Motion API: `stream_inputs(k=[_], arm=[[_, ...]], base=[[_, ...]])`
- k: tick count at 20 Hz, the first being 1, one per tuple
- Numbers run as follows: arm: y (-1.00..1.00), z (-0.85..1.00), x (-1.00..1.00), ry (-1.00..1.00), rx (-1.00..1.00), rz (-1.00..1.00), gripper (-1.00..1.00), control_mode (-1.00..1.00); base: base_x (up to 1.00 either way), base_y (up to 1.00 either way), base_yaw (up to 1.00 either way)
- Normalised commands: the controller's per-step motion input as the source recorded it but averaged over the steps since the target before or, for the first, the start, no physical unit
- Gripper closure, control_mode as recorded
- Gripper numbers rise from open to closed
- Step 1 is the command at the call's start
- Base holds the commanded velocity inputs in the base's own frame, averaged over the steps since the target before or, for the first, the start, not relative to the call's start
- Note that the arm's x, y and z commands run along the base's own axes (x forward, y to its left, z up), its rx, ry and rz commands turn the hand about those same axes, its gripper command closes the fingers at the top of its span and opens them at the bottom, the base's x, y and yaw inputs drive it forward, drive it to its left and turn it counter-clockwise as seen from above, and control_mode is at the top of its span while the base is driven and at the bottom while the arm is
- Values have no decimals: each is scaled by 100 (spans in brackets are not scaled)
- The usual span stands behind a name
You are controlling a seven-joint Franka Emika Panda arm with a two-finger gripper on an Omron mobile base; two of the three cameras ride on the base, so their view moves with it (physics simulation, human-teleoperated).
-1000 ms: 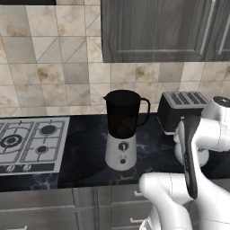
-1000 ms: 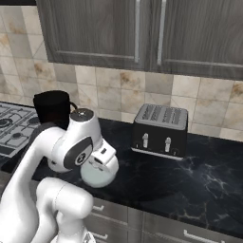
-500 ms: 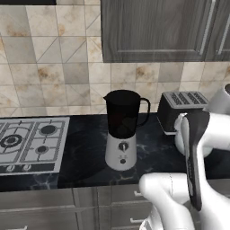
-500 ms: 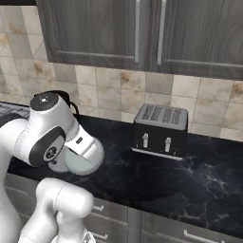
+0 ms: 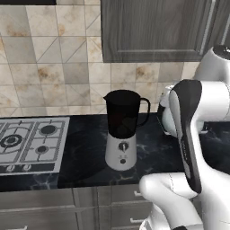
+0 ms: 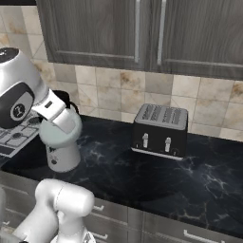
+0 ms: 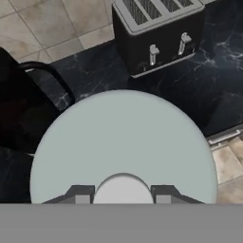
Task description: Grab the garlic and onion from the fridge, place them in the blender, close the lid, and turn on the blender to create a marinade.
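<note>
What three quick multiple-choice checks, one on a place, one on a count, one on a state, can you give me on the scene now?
1. Where is the black four-slot toaster?
A. On the dark marble counter
B. On the stove
C. Inside a cabinet

2. How many levers show on the toaster's front?
A. One
B. Two
C. Four

3. What is the hand doing?
A. Open over the toaster
B. Holding a garlic
C. Shut on the round pale grey-green lid

Answers: 1 A, it stands on the counter by the tiled wall. 2 B, two pale levers show. 3 C, both fingers flank the lid's knob.
</note>
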Motion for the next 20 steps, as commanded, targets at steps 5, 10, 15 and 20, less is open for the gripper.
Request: stream_inputs(k=[5,10,15,20], arm=[[58,36,13,-2,-2,5,100,-100],[39,1,47,0,-4,8,100,-100],[25,20,60,0,-1,10,100,-100],[42,17,58,2,0,12,100,-100]], base=[[0,0,0],[0,0,0],[0,0,0],[0,0,0]])
